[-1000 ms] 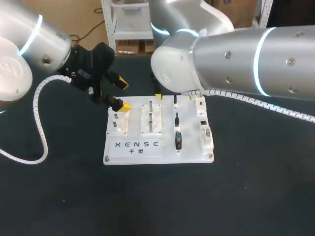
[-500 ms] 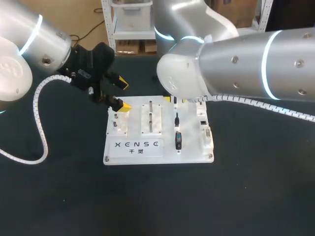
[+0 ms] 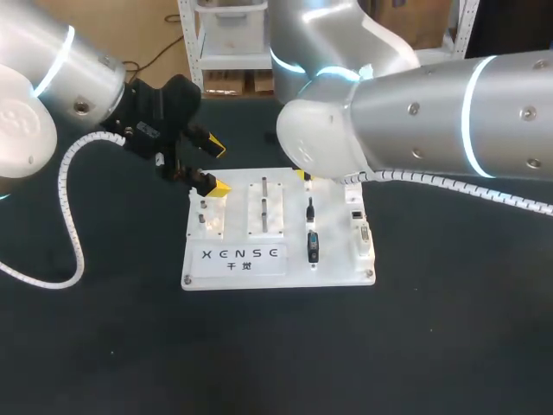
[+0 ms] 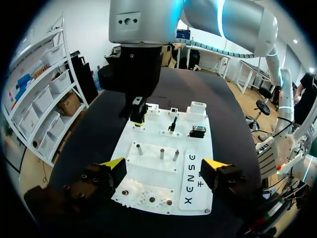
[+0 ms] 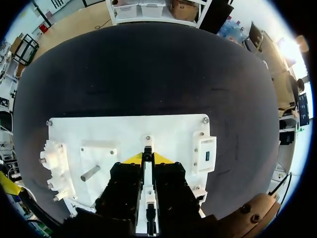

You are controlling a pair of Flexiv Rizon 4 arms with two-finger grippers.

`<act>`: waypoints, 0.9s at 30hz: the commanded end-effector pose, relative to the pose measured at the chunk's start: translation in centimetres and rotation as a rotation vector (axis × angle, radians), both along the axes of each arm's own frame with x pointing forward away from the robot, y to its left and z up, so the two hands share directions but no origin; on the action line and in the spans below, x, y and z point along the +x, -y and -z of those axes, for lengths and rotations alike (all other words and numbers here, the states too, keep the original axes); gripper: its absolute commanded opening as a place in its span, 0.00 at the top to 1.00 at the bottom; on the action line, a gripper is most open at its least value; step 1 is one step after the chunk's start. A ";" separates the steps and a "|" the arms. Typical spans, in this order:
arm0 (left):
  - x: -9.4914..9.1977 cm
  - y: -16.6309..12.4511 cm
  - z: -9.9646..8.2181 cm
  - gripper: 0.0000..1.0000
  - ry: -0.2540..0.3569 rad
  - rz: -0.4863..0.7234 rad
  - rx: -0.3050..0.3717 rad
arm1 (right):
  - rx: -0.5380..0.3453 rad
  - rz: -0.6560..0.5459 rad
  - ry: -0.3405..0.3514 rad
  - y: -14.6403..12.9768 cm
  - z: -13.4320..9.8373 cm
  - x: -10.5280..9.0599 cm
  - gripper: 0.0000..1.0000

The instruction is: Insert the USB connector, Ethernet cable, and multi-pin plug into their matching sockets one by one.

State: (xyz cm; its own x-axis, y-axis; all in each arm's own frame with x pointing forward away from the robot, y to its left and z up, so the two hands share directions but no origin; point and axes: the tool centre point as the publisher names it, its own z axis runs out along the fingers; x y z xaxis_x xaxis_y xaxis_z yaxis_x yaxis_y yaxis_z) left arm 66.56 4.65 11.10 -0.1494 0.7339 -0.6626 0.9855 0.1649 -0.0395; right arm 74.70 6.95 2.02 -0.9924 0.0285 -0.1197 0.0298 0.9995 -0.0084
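- The plug (image 5: pixel 147 150) you hold is a thin black piece; which of the three connectors it is, you cannot tell.
- In the head view your right arm covers nearly all of it, and only one yellow tip of the right gripper (image 3: pixel 304 176) shows at the board's far edge.
- In the right wrist view the fingers hide the plug's lower part, and its foot on the board (image 3: pixel 337 259) cannot be seen.
- The plug stands upright between the two yellow tips, which press on it from both sides: the right gripper (image 5: pixel 147 158) is pinching it.
- It is at the far end of the board's connector row, with a second plug (image 3: pixel 309 208) and a black-and-blue plug (image 3: pixel 313 247) nearer you in the same row.
- The sockets (image 3: pixel 356 214) sit in white blocks along the board's right edge, just beside that row; their openings show as small dark slots.
- Your left gripper (image 3: pixel 218 168) hovers over the board's far left corner, fingers spread wide and holding nothing.
- Three upright pegs (image 4: pixel 161 152) stand on the board ahead of those fingers.
- The board lies flat on the dark table (image 3: pixel 104 346).
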 end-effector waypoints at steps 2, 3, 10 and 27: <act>-0.1 -0.1 0.1 0.00 0.003 0.001 -0.003 | 0.022 -0.003 0.066 1.0 -2.0 -1.0 1.00; -0.1 -0.1 0.1 0.00 0.003 0.001 -0.003 | 0.024 -0.004 0.077 1.2 -2.4 -1.0 1.00; -0.1 -0.1 0.1 0.00 0.003 0.001 -0.003 | 0.022 -0.010 0.127 2.6 -4.1 -1.4 1.00; -0.1 -0.1 0.1 0.00 0.003 0.001 -0.003 | -0.021 0.009 0.135 7.3 -2.3 -2.1 1.00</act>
State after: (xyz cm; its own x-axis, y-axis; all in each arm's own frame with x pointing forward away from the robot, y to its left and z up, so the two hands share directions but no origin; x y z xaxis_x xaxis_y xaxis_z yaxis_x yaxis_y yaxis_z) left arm 66.56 4.65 11.10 -0.1494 0.7339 -0.6626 0.9855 0.1650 -0.0395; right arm 72.89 0.03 4.50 -0.9788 0.0326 -0.2022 0.0392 0.9988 -0.0287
